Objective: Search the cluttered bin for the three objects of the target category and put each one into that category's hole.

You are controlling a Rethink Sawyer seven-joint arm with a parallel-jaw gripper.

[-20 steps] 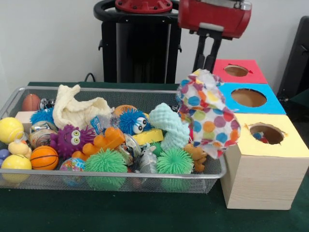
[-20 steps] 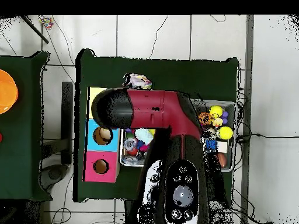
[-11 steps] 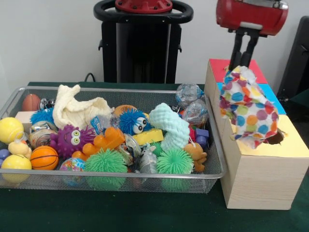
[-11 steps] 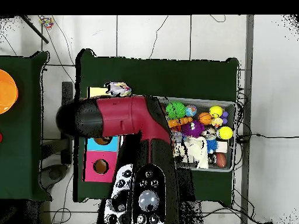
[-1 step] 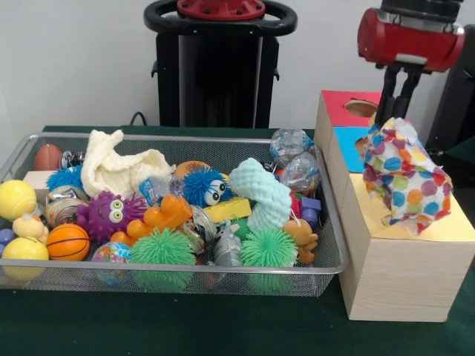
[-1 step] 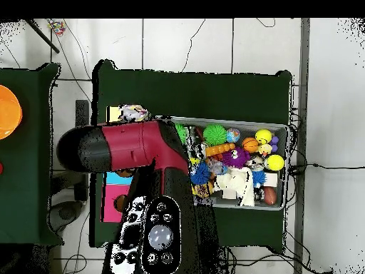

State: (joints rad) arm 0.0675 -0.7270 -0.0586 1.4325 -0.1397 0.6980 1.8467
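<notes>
Toys crowd the wire mesh bin (image 5: 326, 222): yellow balls (image 5: 16, 199) and a small basketball (image 5: 67, 242) at its left end, then a cream cloth (image 5: 119, 167), a purple spiky creature (image 5: 111, 214), green spiky balls (image 5: 162, 248), a blue fuzzy ball with eyes (image 5: 203, 186), a mint foam piece (image 5: 261, 194) and clear crinkly balls (image 5: 293, 156). Beside the bin stands the wooden box (image 5: 401, 274) with yellow, blue and red tops. The gripper (image 5: 395, 111) hangs from the red arm (image 5: 410, 35), its black fingers clamped on the polka-dot cloth (image 5: 407, 176), which drapes over the yellow hole.
</notes>
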